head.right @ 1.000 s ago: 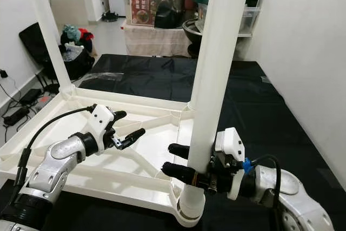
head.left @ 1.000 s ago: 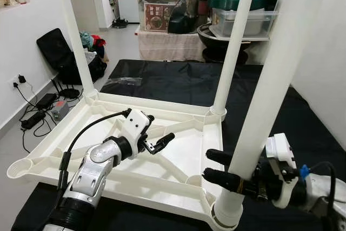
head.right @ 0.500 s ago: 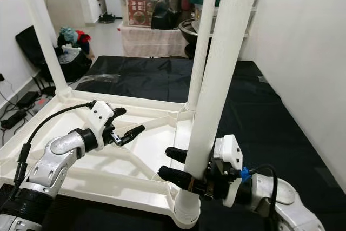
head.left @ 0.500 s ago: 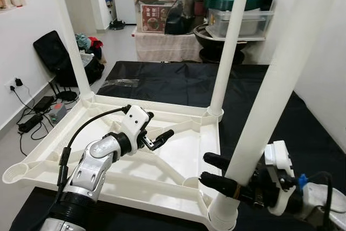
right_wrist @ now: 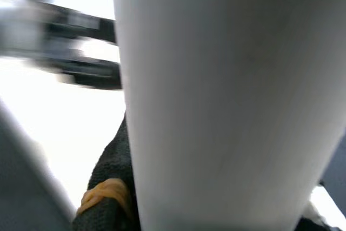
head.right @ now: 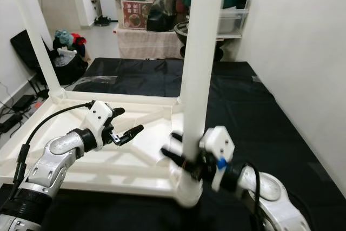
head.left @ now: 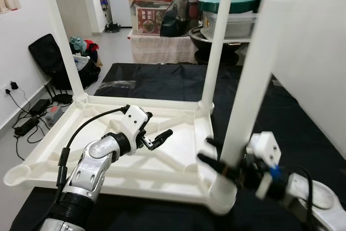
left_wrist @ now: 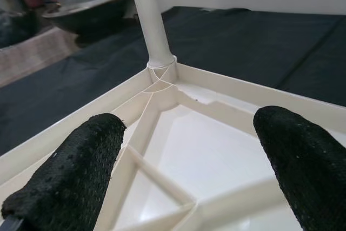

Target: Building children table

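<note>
Currently we see the white tabletop lying upside down on a black mat. Our right gripper clamps the near-right leg just above its corner socket. Our left gripper, fingers spread and empty, hovers over the ribbed underside. Two far legs stand upright.

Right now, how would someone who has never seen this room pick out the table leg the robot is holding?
Find the upturned white tabletop on the black mat. Three white legs stand up from its corners; take the near leg at the near right corner. Unlike the other two, it has the right gripper shut round its base.
</note>
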Available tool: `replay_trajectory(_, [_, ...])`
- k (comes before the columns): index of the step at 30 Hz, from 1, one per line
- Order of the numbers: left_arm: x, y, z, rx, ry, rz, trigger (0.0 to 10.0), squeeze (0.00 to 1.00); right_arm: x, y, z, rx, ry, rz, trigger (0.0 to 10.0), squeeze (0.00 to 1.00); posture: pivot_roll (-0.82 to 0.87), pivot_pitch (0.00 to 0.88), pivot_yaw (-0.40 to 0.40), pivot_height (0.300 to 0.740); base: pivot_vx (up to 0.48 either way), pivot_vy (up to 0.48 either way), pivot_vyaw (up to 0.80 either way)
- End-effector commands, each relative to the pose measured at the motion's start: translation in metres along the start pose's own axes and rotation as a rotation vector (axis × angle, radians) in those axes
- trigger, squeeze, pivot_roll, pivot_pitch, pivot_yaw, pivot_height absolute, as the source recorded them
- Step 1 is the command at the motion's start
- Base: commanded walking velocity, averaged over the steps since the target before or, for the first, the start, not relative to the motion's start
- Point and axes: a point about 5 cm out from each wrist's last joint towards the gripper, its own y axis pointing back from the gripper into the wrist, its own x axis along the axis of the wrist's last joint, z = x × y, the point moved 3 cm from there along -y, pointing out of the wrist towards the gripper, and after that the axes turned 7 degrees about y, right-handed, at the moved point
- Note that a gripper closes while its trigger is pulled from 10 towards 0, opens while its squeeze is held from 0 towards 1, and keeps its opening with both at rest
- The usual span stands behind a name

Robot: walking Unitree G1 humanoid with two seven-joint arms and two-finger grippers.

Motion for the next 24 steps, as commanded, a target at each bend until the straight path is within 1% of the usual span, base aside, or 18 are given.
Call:
replay_trajectory(1, [-0.002, 0.0, 0.0, 0.014, 0.008, 0.002, 10.0, 0.0, -0.069, 0.012, 0.025, -0.275, -0.063, -0.341, 10.0, 0.0, 0.02, 0.0, -0.022, 0.74, 0.0, 0.0, 0.0])
replay_trajectory(2, [-0.002, 0.0, 0.0, 0.014, 0.008, 0.002, 10.0, 0.0, -0.069, 0.012, 0.025, -0.275, -0.063, -0.341, 10.0, 0.0, 0.02, 0.0, -0.022, 0.74, 0.0, 0.0, 0.0])
replay_trajectory(3, [-0.002, 0.0, -0.001, 0.017, 0.01, 0.003, 10.0, 0.0, -0.074, 0.013, 0.027, -0.314, -0.079, -0.364, 10.0, 0.0, 0.02, 0.0, -0.022, 0.74, 0.0, 0.0, 0.0])
replay_trajectory(5, [-0.002, -0.001, -0.002, 0.022, 0.012, 0.004, 10.0, 0.0, -0.081, 0.012, 0.028, -0.362, -0.164, -0.385, 10.0, 0.0, 0.02, 0.0, -0.025, 0.74, 0.0, 0.0, 0.0])
replay_trajectory(7, [-0.002, -0.001, -0.002, 0.022, 0.012, 0.004, 10.0, 0.0, -0.081, 0.012, 0.028, -0.362, -0.164, -0.385, 10.0, 0.0, 0.02, 0.0, -0.025, 0.74, 0.0, 0.0, 0.0])
replay_trajectory(8, [-0.002, -0.001, -0.002, 0.024, 0.014, 0.003, 10.0, 0.0, -0.082, 0.01, 0.028, -0.372, -0.209, -0.384, 10.0, 0.0, 0.02, 0.0, -0.03, 0.74, 0.0, 0.0, 0.0])
replay_trajectory(10, [-0.002, -0.001, -0.002, 0.024, 0.014, 0.003, 10.0, 0.0, -0.082, 0.01, 0.028, -0.372, -0.209, -0.384, 10.0, 0.0, 0.02, 0.0, -0.03, 0.74, 0.0, 0.0, 0.0])
replay_trajectory(11, [-0.003, 0.0, -0.002, 0.026, 0.017, 0.001, 10.0, 0.0, -0.084, 0.008, 0.031, -0.407, -0.25, -0.377, 10.0, 0.0, 0.02, 0.0, -0.035, 0.74, 0.0, 0.0, 0.0])
replay_trajectory(12, [-0.003, 0.0, -0.002, 0.026, 0.017, 0.001, 10.0, 0.0, -0.084, 0.008, 0.031, -0.407, -0.25, -0.377, 10.0, 0.0, 0.02, 0.0, -0.035, 0.74, 0.0, 0.0, 0.0])
replay_trajectory(14, [-0.005, 0.001, -0.002, 0.039, 0.02, 0.0, 10.0, 0.0, -0.087, 0.008, 0.042, -0.539, -0.277, -0.389, 10.0, 0.0, 0.03, 0.0, -0.043, 0.74, 0.0, 0.0, 0.0])
replay_trajectory(16, [-0.005, 0.002, -0.002, 0.05, 0.022, 0.001, 10.0, 0.0, -0.092, 0.014, 0.052, -0.682, -0.26, -0.445, 10.0, 0.0, 0.03, 0.0, -0.043, 0.74, 0.0, 0.0, 0.0])
replay_trajectory(17, [-0.005, 0.002, -0.002, 0.05, 0.022, 0.001, 10.0, 0.0, -0.092, 0.014, 0.052, -0.682, -0.26, -0.445, 10.0, 0.0, 0.03, 0.0, -0.043, 0.74, 0.0, 0.0, 0.0])
replay_trajectory(19, [-0.006, 0.002, -0.003, 0.055, 0.023, 0.001, 10.0, 0.0, -0.097, 0.02, 0.054, -0.793, -0.277, -0.479, 10.0, 0.0, 0.02, 0.0, -0.043, 0.74, 0.0, 0.0, 0.0])
replay_trajectory(20, [-0.006, 0.002, -0.003, 0.055, 0.023, 0.001, 10.0, 0.0, -0.097, 0.02, 0.054, -0.793, -0.277, -0.479, 10.0, 0.0, 0.02, 0.0, -0.043, 0.74, 0.0, 0.0, 0.0])
replay_trajectory(22, [-0.006, 0.001, -0.003, 0.058, 0.022, 0.001, 10.0, 0.0, -0.1, 0.026, 0.055, -0.867, -0.304, -0.495, 10.0, 0.0, 0.02, 0.0, -0.041, 0.74, 0.0, 0.0, 0.0])
replay_trajectory(23, [-0.006, 0.001, -0.003, 0.058, 0.022, 0.001, 10.0, 0.0, -0.1, 0.026, 0.055, -0.867, -0.304, -0.495, 10.0, 0.0, 0.02, 0.0, -0.041, 0.74, 0.0, 0.0, 0.0])
replay_trajectory(24, [-0.006, 0.0, -0.003, 0.06, 0.021, 0.002, 10.0, 0.0, -0.102, 0.028, 0.055, -0.897, -0.314, -0.505, 10.0, 0.0, 0.02, 0.0, -0.041, 0.74, 0.0, 0.0, 0.0])
